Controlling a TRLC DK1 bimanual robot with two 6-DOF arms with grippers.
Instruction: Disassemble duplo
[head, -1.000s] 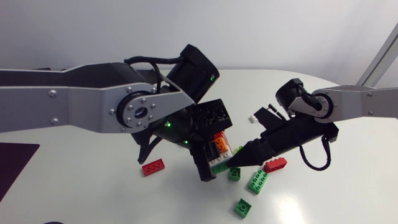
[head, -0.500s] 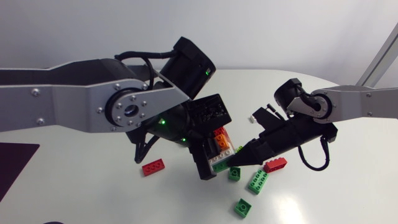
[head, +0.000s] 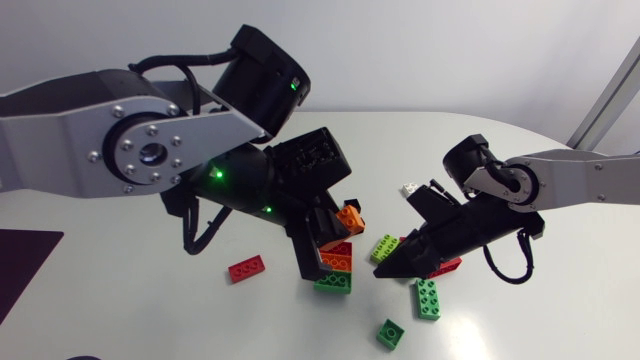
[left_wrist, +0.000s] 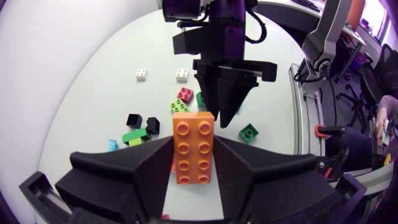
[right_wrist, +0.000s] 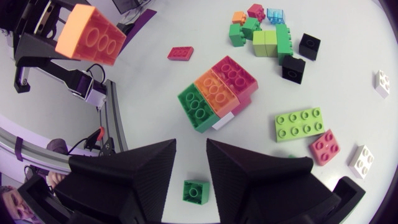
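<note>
My left gripper (head: 335, 230) is shut on an orange two-by-four brick (left_wrist: 194, 149), which it holds above the table; the brick (head: 349, 214) sticks out past the fingertips. Under it lies the remaining duplo stack (head: 335, 266) of red, orange and green bricks on a white one (right_wrist: 217, 93). My right gripper (head: 383, 270) points down at the table just right of the stack, its fingers drawn to a point with nothing between them. In the right wrist view the stack lies ahead of that gripper (right_wrist: 191, 146).
Loose bricks lie around. A lime brick (head: 385, 247), a red one (head: 445, 266) and two green ones (head: 427, 298) (head: 391, 333) are by the right gripper. A red brick (head: 245, 268) lies left of the stack. Black, white and pink bricks (right_wrist: 326, 147) lie farther off.
The left gripper has lifted the orange brick off the stack, which now lies on the table. The right gripper has shut. A green brick has shifted.
</note>
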